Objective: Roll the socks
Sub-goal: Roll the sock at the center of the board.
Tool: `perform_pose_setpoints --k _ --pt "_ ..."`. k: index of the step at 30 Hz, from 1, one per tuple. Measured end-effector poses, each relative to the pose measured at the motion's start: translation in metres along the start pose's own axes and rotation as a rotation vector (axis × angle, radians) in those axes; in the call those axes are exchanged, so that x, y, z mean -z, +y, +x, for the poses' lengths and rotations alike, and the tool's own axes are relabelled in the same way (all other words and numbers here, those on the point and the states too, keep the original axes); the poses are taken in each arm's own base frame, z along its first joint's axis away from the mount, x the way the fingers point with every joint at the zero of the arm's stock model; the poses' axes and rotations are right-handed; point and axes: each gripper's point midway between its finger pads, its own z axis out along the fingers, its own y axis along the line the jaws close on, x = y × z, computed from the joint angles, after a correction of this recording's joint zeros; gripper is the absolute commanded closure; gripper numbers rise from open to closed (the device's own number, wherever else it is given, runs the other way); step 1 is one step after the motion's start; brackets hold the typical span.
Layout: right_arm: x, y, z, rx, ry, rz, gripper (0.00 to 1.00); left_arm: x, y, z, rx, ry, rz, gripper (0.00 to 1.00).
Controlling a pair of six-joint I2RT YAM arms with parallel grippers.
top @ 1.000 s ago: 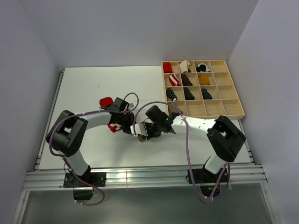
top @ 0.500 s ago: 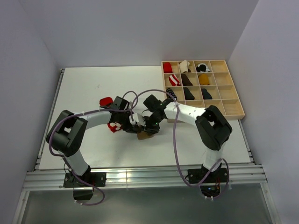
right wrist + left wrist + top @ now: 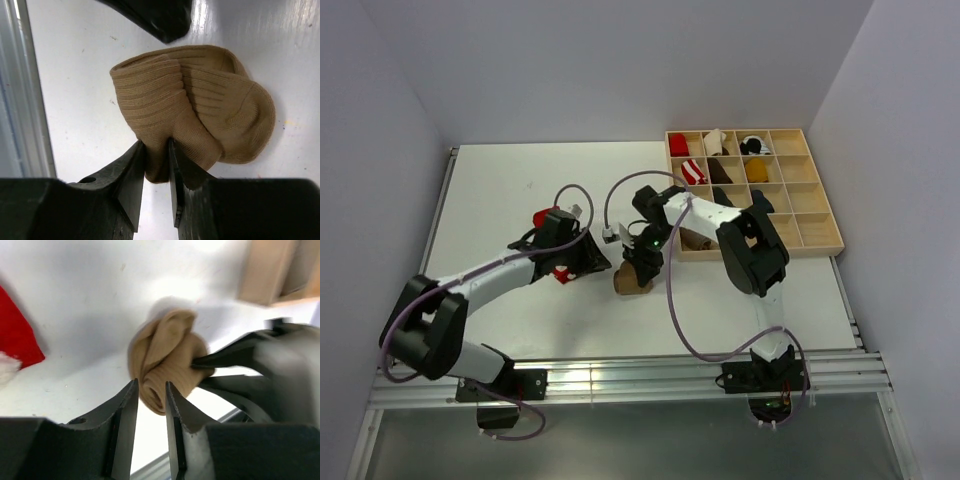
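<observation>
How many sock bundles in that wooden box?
9 show: red, cream, black-and-white in the far row; striped, brown, mustard in the next; two dark ones in the third; brown in the near row. The right arm covers part of the box, so more may hide.

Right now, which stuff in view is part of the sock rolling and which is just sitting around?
Part of the job: tan-brown sock pair, pinched in the right gripper; red sock with white marks.
Just lying about: wooden divided tray; inside it red bundle, cream bundle, red-and-white striped bundle, brown bundle, mustard bundle.
</observation>
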Motion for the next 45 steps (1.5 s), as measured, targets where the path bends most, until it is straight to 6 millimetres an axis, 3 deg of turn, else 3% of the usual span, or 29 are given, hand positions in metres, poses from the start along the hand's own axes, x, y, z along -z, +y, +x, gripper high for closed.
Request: perform_pose_setpoints --k 8,10,16,19,28,45 --pt "0.002 -0.005 0.001 -0.172 0.034 -0.097 0.69 0.031 -0.019 -0.029 -0.14 -0.252 0.074 0.6" --pt "0.002 -0.006 0.0 -0.201 0.043 -0.114 0.69 0.031 -0.023 -0.026 -0.218 -0.298 0.071 0.59" --pt "0.002 -0.007 -0.001 -0.28 0.074 -0.146 0.68 0.024 -0.052 0.011 -0.461 -0.332 0.151 0.55" --pt "0.002 -0.007 -0.001 -0.306 0.084 -0.157 0.68 0.019 -0.058 0.014 -0.532 -0.349 0.162 0.54" --pt "0.002 -0.008 -0.001 -0.354 0.107 -0.177 0.68 -0.023 -0.038 0.03 -0.676 -0.265 0.093 0.53" --pt "0.005 -0.007 0.006 -0.445 0.137 -0.183 0.66 -0.035 -0.045 0.031 -0.689 -0.257 0.124 0.56"
